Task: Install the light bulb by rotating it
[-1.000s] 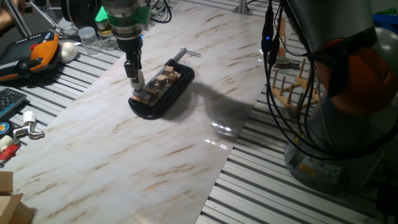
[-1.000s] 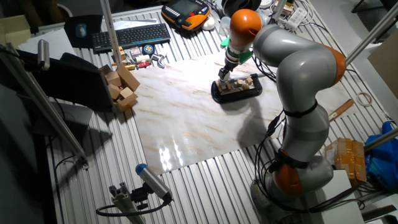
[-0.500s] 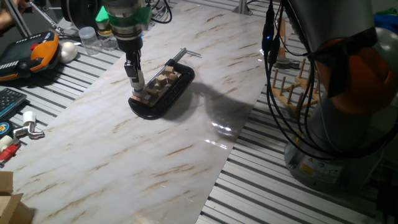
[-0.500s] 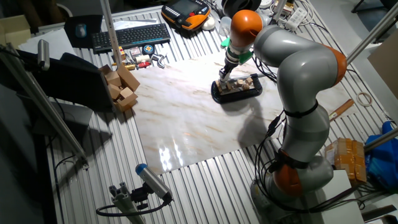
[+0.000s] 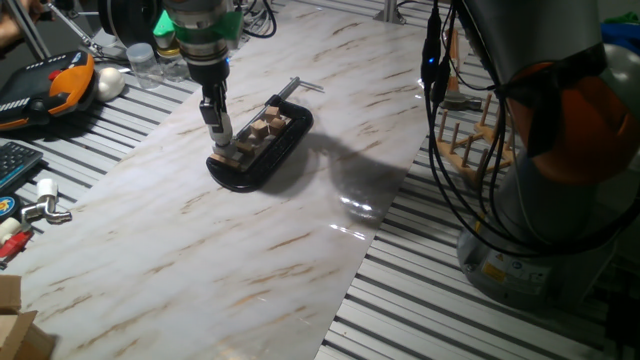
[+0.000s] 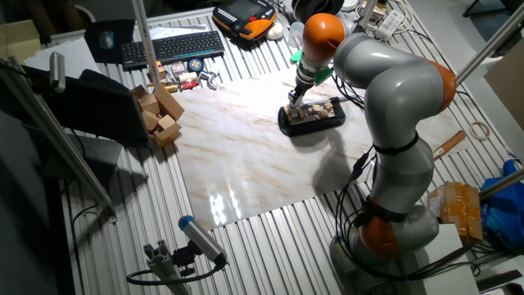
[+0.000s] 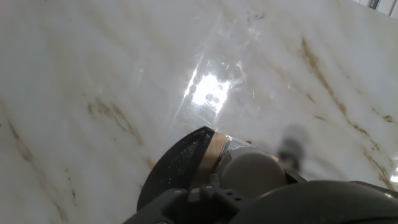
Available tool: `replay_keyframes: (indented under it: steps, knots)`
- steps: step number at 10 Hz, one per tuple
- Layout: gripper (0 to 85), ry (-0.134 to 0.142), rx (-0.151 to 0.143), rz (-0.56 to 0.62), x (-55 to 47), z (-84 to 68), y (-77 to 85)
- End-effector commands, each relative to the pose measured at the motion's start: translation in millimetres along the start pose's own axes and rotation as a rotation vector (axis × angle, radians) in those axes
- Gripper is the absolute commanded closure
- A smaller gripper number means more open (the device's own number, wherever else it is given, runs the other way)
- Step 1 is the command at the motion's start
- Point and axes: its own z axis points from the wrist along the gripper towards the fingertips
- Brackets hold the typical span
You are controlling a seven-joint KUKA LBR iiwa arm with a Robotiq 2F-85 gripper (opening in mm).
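Right now the gripper stands over the near end of the black clamp, which lies toward the far-left part of the marble board, well away from its near edge. Seen from the hand camera, the light bulb sits directly below the fingers, its frosted dome toward the camera and its grey screw collar just beyond, so its long axis seems to run in line with the hand's own axis. That alignment is what a turning move depends on: the wrist could spin about the bulb without dragging it sideways. Whether the fingers are pinching the bulb or merely flanking it I cannot tell; no view shows contact clearly. Farther along the clamp sit small wooden blocks, and beyond them its metal screw handle points toward the board's far edge.
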Motion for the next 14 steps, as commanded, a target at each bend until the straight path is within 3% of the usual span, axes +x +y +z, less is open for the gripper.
replay_keyframes:
  steps: [1, 7, 8, 14]
  knots:
    - [34.0, 0.0, 0.001, 0.002, -0.2, -0.1, 0.0]
    - [34.0, -0.004, 0.004, 0.051, -0.2, -0.2, 0.4]
    - [51.0, -0.004, 0.004, 0.06, -0.2, -0.2, 0.4]
    - [51.0, -0.01, 0.008, 0.135, -0.2, 0.0, 0.4]
